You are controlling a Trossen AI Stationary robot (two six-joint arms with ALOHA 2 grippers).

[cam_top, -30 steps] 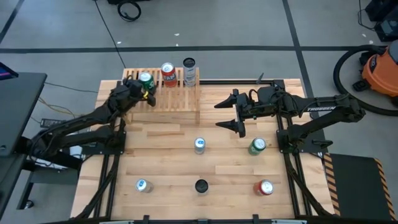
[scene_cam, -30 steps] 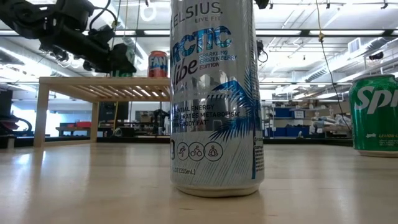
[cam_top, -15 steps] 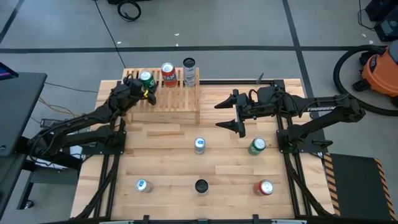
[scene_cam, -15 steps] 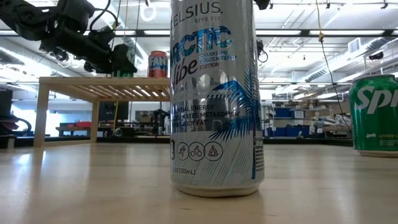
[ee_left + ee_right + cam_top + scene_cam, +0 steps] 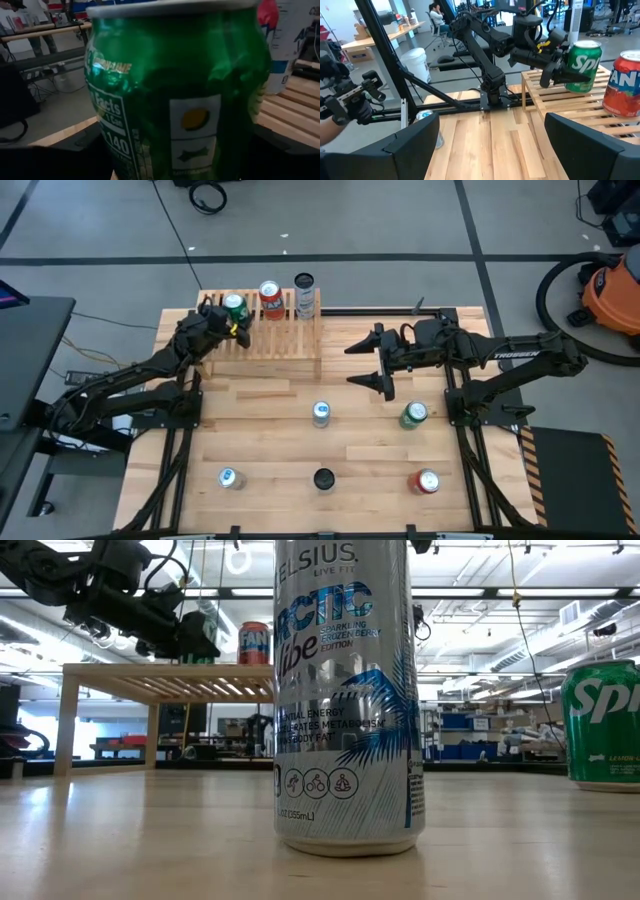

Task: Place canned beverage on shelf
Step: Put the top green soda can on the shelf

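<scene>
Low view, table level. Tall silver-blue Celsius can standing upright dead centre, v. near camera, filling most of frame height, top cut off. Green Sprite can at right edge, further back, upright on table, partly cut off. Light-wood shelf far left, on legs, slats seen from underneath. Red can upright on shelf top, just left of Celsius can. Left gripper w/ dark arm reaching in from upper left, over shelf, closed round a green can, mostly hidden by fingers, approx. at shelf top; contact w/ slats unclear. Lab room w/ racks, ceiling lights behind.
</scene>
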